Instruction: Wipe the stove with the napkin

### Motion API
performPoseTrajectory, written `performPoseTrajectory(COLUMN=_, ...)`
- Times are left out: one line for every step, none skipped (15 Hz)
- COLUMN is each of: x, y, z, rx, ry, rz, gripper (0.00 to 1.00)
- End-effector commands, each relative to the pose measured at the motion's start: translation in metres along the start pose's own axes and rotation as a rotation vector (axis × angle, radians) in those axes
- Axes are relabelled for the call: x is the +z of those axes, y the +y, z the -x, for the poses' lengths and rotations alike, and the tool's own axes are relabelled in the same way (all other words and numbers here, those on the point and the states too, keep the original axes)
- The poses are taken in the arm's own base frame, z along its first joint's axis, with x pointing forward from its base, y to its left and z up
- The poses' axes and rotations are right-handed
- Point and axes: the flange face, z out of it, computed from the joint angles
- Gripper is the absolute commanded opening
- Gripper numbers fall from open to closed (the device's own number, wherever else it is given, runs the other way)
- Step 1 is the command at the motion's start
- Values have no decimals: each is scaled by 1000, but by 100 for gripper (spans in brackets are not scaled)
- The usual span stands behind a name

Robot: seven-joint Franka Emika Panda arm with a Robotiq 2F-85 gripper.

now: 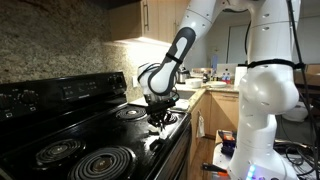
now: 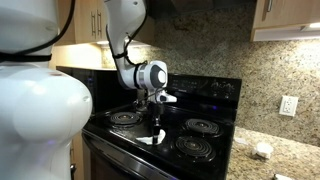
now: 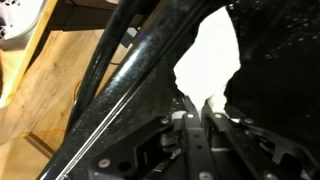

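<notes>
End effector (image 3: 200, 102) fills the bottom centre of the wrist view: dark metal fingers (image 3: 187, 108), narrow gap, pinched on the lower edge of the napkin (image 3: 212, 50).

Napkin: white, soft, ragged crumpled outline. It lies flat on the stove (image 3: 275, 70), centre to upper right of that frame. Long axis runs from the fingertips up the frame, leaning slightly right; the wide end points away from the fingers, the narrow tail sits between them.

Stove top: glossy black, smooth, speckled with fine dust or spots. Its front edge is a shiny black bar crossing the frame diagonally from lower left to top centre. Wood-tone floor (image 3: 45, 95) shows past it at the left.

In both exterior views the end effector (image 1: 158, 117) (image 2: 155, 124) points straight down at the stove's front middle, between the burners. The napkin (image 2: 150, 138) shows as a small white patch right under it, near the front edge.

Burners (image 2: 203, 125) are round black coils. Raised black control panel (image 1: 70, 92) at the back, mottled brown granite backsplash (image 2: 200, 50) behind it. White arm (image 1: 182, 45) comes down from the top of the frame.
</notes>
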Motion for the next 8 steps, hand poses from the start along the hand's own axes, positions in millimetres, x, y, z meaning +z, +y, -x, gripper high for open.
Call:
performPoseTrajectory(x=2, y=11, z=-4, rx=5, ry=-10, rz=2, gripper=8)
performPoseTrajectory(x=4, y=18, z=-6, rx=9, ry=-16, rz=3, gripper=8)
performPoseTrajectory(x=5, y=22, z=-6, rx=13, ry=-18, rz=3, gripper=8)
performPoseTrajectory(x=5, y=22, z=-5, rx=13, ry=-19, rz=3, gripper=8)
performPoseTrajectory(x=11, y=25, z=-11, rx=16, ry=-13, rz=11, gripper=8)
performPoseTrajectory(x=13, y=28, z=-14, rx=6, ry=-34, rz=1, gripper=8)
performPoseTrajectory(x=15, y=33, z=-19, rx=12, ry=-29, rz=5, gripper=8)
performPoseTrajectory(x=17, y=40, z=-23, rx=19, ry=-29, rz=7, gripper=8)
